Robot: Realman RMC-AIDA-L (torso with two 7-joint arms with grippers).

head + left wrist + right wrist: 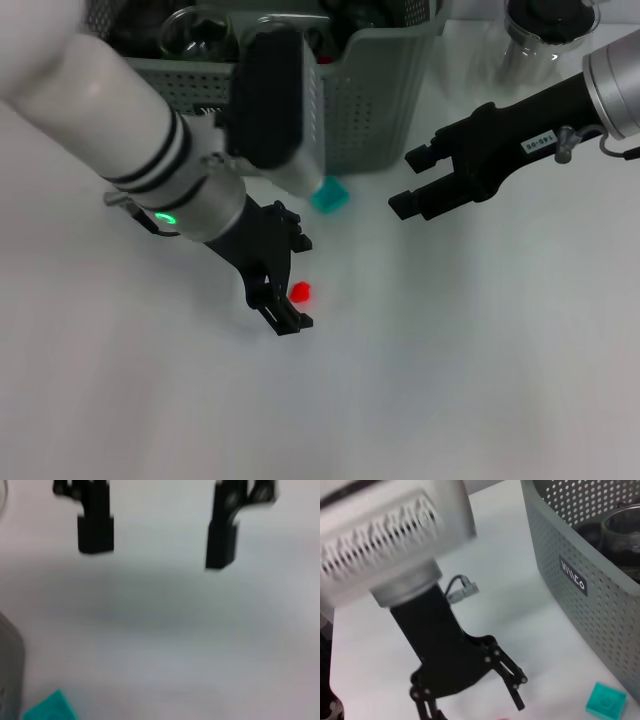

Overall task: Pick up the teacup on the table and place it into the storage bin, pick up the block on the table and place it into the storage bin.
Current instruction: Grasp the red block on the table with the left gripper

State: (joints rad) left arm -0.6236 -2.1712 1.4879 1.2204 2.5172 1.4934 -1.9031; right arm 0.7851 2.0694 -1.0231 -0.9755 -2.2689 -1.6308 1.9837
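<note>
Head view: the storage bin (380,90), a grey-green basket with perforated walls, stands at the far edge of the white table (480,380). A clear glass vessel (195,35) and dark items rest inside it; whether the glass is the teacup cannot be told. In the right wrist view the bin's near wall carries a small black label (572,578) with white lettering, too blurred to read with certainty.

The teal block (328,196) lies on the table just beside the bin's near wall, towards the wall's right end. A small red piece (301,292) lies on the table nearer the robot, close to the left gripper's fingertips; whether they touch cannot be told.

Left gripper (285,275): low over the table in front of the bin, fingers spread apart and holding nothing. The right wrist view shows the same gripper with its two black fingers (512,677) parted above the table.

Right gripper (412,182): extends from the right side, above the table to the right of the teal block, jaws parted and empty. A white sticker (541,145) with small dark print sits on its black body; the print is illegible. The left wrist view shows this gripper's two black fingers (95,530) well apart.

Clear glass jars (545,35) stand at the table's far right corner
</note>
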